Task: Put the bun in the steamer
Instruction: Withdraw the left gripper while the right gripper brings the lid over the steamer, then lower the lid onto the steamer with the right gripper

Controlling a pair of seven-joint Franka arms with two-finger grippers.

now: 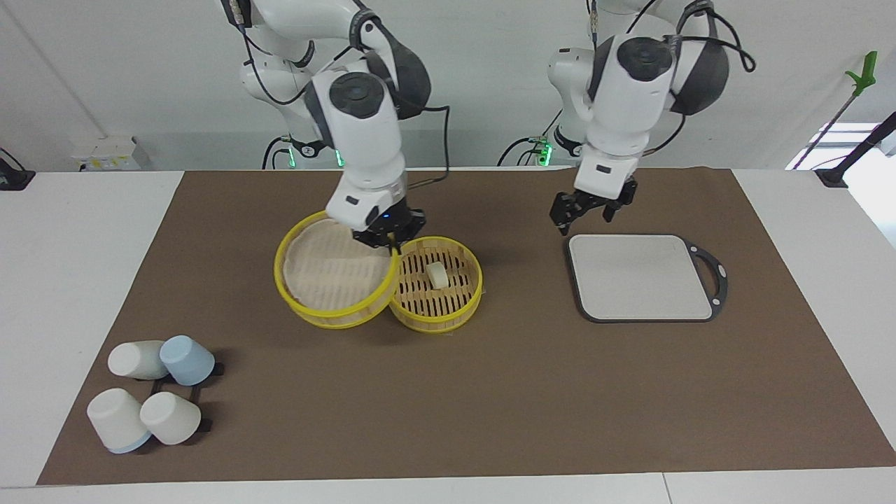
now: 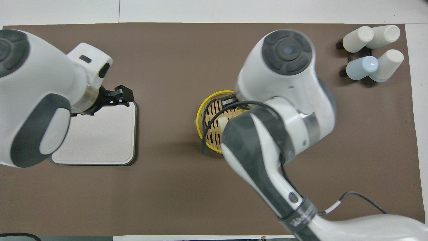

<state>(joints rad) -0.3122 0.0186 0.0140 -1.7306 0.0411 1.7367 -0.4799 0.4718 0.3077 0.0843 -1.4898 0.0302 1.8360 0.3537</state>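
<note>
The steamer (image 1: 448, 322) is a round yellow-rimmed basket near the middle of the brown mat. The cream-white bun (image 1: 437, 274) lies on its slatted floor. The matching lid (image 1: 329, 269) is tilted, held in the air clear of the basket's rim on the side toward the right arm's end. My right gripper (image 1: 388, 241) is shut on the lid's rim, high above the table. In the overhead view the right arm hides the lid and most of the steamer (image 2: 199, 117); part of the bun (image 2: 220, 124) shows. My left gripper (image 1: 589, 215) moves open and empty over the grey board's edge.
A grey rectangular board (image 1: 640, 276) with a black handle lies toward the left arm's end. Several white and blue cups (image 1: 150, 392) lie tipped on a black rack at the mat's corner toward the right arm's end, farthest from the robots.
</note>
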